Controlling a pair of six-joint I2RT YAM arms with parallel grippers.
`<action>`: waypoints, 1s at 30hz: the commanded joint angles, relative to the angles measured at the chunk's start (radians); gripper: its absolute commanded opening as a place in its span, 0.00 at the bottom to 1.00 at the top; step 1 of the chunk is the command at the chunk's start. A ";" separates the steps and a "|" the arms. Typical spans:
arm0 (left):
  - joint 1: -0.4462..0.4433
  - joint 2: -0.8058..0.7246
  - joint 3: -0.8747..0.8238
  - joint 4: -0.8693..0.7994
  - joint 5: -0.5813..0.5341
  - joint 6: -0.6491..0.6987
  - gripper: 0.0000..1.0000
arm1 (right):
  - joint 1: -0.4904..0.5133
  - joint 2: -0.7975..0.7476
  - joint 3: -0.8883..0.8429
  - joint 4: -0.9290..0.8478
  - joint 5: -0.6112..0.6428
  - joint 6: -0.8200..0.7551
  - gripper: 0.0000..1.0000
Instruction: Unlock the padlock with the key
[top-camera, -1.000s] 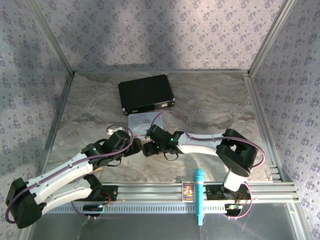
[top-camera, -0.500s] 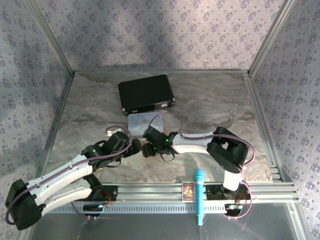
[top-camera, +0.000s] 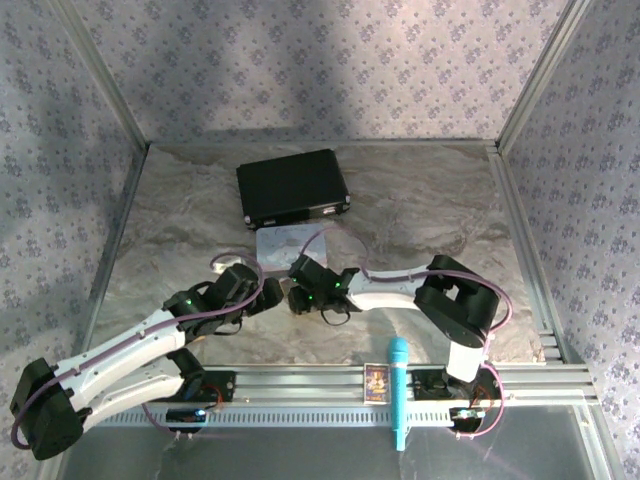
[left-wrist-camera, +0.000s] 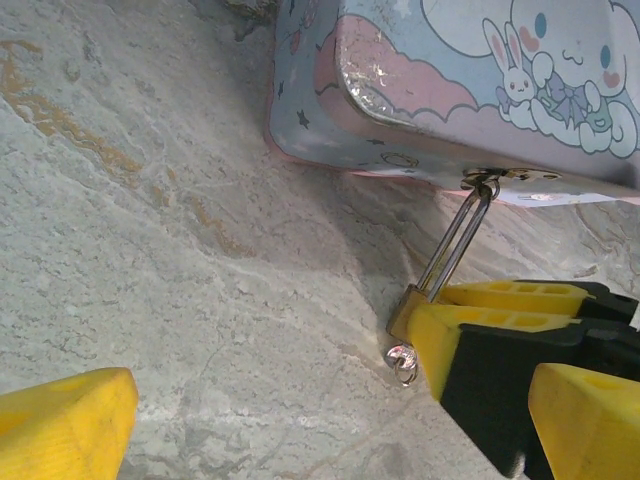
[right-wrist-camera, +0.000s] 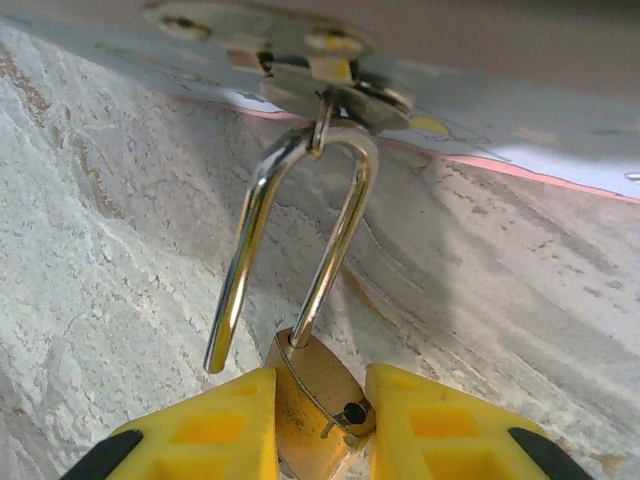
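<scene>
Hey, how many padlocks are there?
1: the padlock hangs by its shackle from the tin, its body between the fingers of the right hand. Others may be hidden.

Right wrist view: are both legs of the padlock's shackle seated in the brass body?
No, one leg of the shackle hangs free beside the padlock body.

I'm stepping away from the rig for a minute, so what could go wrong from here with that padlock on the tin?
The right pincer grips the padlock by its body while the open shackle hangs through the hasp of the tin. A sideways pull could drag the tin instead of unhooking. The small silvery ring beside the padlock's body lies close to the pincer and might get knocked away.
</scene>
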 joint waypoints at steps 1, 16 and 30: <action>0.007 -0.007 0.003 -0.006 -0.028 0.001 1.00 | -0.003 -0.017 -0.069 0.002 -0.006 0.028 0.18; -0.008 0.140 0.291 -0.206 -0.233 0.518 1.00 | -0.079 -0.082 -0.269 0.283 -0.139 0.156 0.03; -0.056 0.506 0.537 -0.228 -0.340 1.088 0.76 | -0.110 -0.071 -0.411 0.593 -0.190 0.327 0.00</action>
